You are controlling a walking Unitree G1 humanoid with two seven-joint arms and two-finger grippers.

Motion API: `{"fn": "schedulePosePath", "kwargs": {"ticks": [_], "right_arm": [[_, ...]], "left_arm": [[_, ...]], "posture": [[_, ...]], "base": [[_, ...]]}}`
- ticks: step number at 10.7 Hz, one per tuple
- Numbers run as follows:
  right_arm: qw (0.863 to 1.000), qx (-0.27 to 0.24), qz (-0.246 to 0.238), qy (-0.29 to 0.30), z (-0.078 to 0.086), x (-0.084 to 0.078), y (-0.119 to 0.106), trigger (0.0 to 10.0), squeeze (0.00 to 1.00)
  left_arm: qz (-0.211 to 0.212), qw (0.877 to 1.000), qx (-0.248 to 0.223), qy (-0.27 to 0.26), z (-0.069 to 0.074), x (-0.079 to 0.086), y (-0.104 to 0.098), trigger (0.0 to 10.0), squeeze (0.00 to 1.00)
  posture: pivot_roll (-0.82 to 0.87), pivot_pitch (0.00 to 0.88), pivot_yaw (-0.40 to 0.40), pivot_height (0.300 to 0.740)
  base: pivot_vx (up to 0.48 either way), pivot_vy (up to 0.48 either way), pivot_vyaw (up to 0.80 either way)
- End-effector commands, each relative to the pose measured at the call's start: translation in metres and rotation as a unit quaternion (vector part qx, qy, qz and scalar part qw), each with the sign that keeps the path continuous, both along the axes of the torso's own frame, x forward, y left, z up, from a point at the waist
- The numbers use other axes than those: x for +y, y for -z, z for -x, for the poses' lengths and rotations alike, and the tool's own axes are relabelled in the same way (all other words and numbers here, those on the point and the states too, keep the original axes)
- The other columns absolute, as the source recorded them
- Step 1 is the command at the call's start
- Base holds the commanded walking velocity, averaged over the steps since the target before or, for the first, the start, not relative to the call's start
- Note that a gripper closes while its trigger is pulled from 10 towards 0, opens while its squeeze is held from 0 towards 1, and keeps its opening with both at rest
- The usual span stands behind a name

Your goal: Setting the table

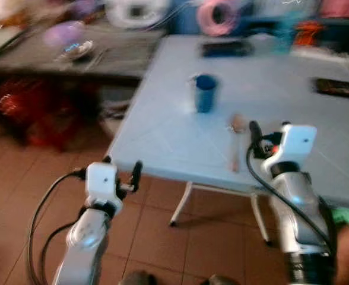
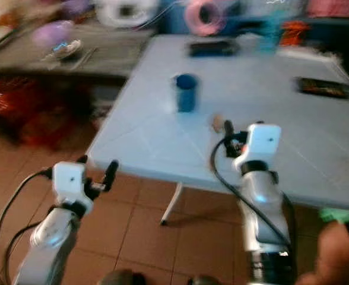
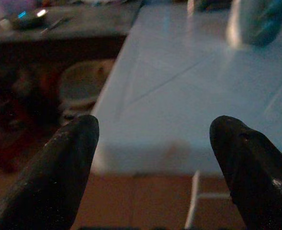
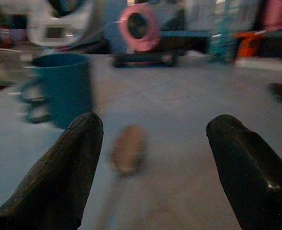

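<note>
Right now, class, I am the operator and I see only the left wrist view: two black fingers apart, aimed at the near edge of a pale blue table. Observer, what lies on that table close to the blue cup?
Observer: A spoon lies beside the blue plastic cup, on the robot's right, with its handle toward the table's near edge.
Operator: Where is the other arm?
Observer: The right gripper hangs open over the pale blue table, pointing at the spoon's bowl.
Operator: Anything farther back?
Observer: A flat black object lies near the far edge, beyond the cup.
</note>
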State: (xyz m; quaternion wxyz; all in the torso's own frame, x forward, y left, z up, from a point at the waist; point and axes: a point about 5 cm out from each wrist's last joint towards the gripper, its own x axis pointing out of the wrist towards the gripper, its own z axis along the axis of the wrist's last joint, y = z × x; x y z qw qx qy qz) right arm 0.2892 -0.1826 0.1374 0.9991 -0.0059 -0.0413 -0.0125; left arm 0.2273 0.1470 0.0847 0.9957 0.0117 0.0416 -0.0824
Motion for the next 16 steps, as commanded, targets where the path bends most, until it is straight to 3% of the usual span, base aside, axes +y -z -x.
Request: {"fn": "schedulePosePath", "kwargs": {"ticks": [1, 4, 8, 12, 13, 14, 15, 16], "right_arm": [[1.000, 0.005, -0.002, 0.001, 0.000, 0.001, 0.000, 10.0, 0.00], [1.000, 0.020, -0.006, 0.009, 0.002, 0.002, 0.002, 10.0, 0.00], [1.000, 0.023, -0.018, 0.011, -0.014, 0.004, -0.015, 10.0, 0.00], [0.995, 0.095, -0.031, -0.012, -0.014, 0.014, 0.000, 10.0, 0.00], [0.994, 0.104, -0.028, -0.022, -0.017, 0.018, 0.000, 5.2, 0.00], [0.993, 0.108, -0.030, -0.026, -0.020, 0.021, -0.002, 2.4, 0.00], [0.992, 0.118, -0.039, -0.039, -0.024, 0.026, -0.004, 0.8, 0.00], [0.990, 0.125, -0.041, -0.044, -0.025, 0.028, -0.004, 0.0, 0.00]], "left_arm": [[-0.006, 1.000, -0.006, 0.004, -0.001, -0.001, -0.005, 10.0, 0.00], [-0.009, 1.000, 0.005, 0.007, 0.010, 0.003, -0.006, 10.0, 0.00], [-0.007, 1.000, 0.020, 0.022, 0.018, 0.003, -0.008, 10.0, 0.00], [-0.007, 0.999, 0.027, 0.019, 0.019, 0.004, -0.008, 10.0, 0.00], [-0.006, 0.999, 0.028, 0.021, 0.019, 0.004, -0.008, 10.0, 0.00], [-0.006, 0.999, 0.029, 0.023, 0.019, 0.004, -0.008, 10.0, 0.00], [-0.006, 0.999, 0.030, 0.022, 0.018, 0.004, -0.007, 10.0, 0.00], [-0.005, 0.999, 0.029, 0.021, 0.017, 0.003, -0.007, 10.0, 0.00]], "posture": [[-0.03, 0.086, 0.076, 0.740], [-0.01, 0.142, 0.085, 0.740], [0.00, 0.190, 0.098, 0.740], [0.00, 0.193, 0.090, 0.740], [0.00, 0.198, 0.087, 0.740], [0.00, 0.196, 0.084, 0.740], [0.00, 0.191, 0.078, 0.740], [0.00, 0.190, 0.075, 0.740]], "base": [[0.000, 0.000, 0.00], [0.000, 0.000, 0.00], [0.000, 0.000, 0.00], [0.000, 0.000, 0.00], [0.000, 0.000, 0.00], [0.000, 0.000, 0.00], [0.000, 0.000, 0.00], [0.000, 0.000, 0.00]]}}
